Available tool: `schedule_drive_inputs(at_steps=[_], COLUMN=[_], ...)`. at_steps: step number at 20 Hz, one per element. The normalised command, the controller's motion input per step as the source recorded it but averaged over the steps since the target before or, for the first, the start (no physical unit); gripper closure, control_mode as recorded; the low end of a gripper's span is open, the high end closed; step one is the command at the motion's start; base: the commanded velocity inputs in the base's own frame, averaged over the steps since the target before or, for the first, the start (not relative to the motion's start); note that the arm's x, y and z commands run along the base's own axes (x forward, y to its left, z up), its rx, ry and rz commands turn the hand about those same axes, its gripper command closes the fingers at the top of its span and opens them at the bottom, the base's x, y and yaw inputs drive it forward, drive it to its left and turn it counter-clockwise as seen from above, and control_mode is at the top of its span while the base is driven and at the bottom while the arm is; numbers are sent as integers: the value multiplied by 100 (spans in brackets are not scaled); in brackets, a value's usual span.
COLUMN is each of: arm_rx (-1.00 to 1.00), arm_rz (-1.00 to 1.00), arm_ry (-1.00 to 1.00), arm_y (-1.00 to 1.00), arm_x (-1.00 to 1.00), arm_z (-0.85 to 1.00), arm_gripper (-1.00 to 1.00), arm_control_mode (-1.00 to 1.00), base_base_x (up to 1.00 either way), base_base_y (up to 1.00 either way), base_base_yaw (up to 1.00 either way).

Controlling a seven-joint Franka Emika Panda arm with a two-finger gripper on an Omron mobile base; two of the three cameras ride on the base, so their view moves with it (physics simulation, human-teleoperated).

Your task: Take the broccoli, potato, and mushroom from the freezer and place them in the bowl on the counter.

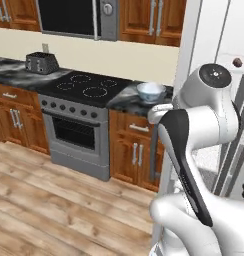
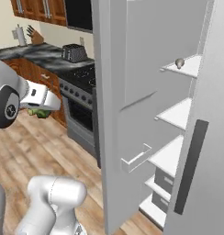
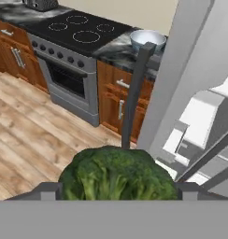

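Broccoli (image 3: pixel 118 173) sits clamped between the pincer (image 3: pixel 118 190) fingers, out beside the freezer (image 2: pixel 178 114) door

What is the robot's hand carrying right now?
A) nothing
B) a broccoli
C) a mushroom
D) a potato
B: in the hand view the green broccoli sits between the two fingers of the hand, and the right base view shows a green lump at the end of the arm, away from the freezer shelves.
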Motion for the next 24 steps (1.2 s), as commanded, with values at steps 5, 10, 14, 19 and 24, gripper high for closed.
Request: schedule_drive_inputs(at_steps=[5, 10, 14, 19, 24], arm_rx=[0, 0, 0, 0, 0], arm_rz=[0, 0, 0, 0, 0], arm_ry=[0, 0, 0, 0, 0], arm_y=[0, 0, 0, 0, 0], arm_x=[0, 0, 0, 0, 0], arm_z=[0, 0, 0, 0, 0], arm_gripper=[100, 100, 100, 100, 100], arm_control_mode=[100, 100, 100, 100, 100], base_base_x=[0, 91, 100, 100, 100], base_base_y=[100, 82, 44, 28, 31], base_base_yaw=[48, 0, -20, -19, -11])
